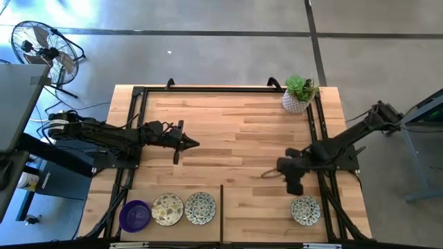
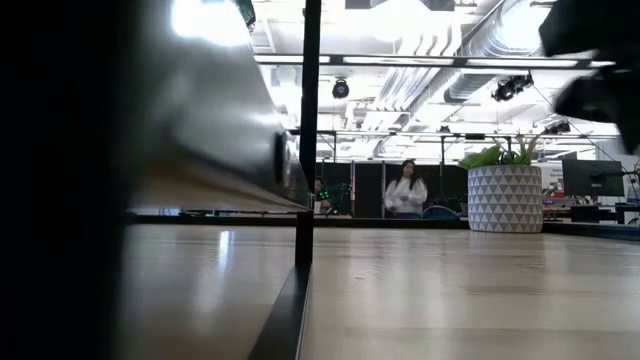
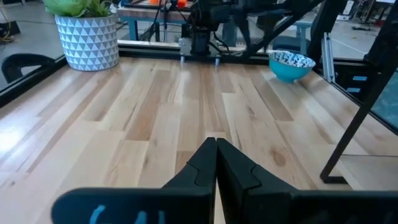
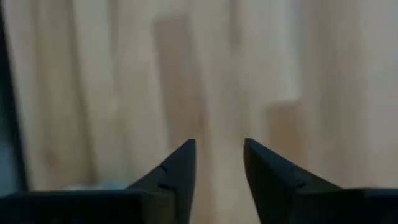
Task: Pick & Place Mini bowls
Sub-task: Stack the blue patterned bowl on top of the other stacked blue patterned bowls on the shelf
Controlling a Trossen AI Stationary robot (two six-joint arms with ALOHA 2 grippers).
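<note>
Three mini bowls rest in a row at the table's near left: a purple one (image 1: 135, 214) and two cream floral ones (image 1: 167, 209) (image 1: 200, 207). A fourth floral bowl (image 1: 305, 210) sits at the near right; in the left wrist view this bowl (image 3: 291, 65) shows a blue outside. My right gripper (image 1: 295, 185) hangs above the table just far of that bowl, pointing steeply down, fingers open (image 4: 219, 155) over bare wood. My left gripper (image 1: 194, 144) is at the table's middle left, pointing level toward the right, shut (image 3: 216, 149) and empty.
A white pot with a green plant (image 1: 299, 95) stands at the far right corner. A black divider bar (image 1: 221, 214) splits the near edge. Black frame rails (image 1: 315, 131) run along the sides. A person (image 2: 405, 190) is in the room behind. The table's middle (image 1: 235, 131) is bare wood.
</note>
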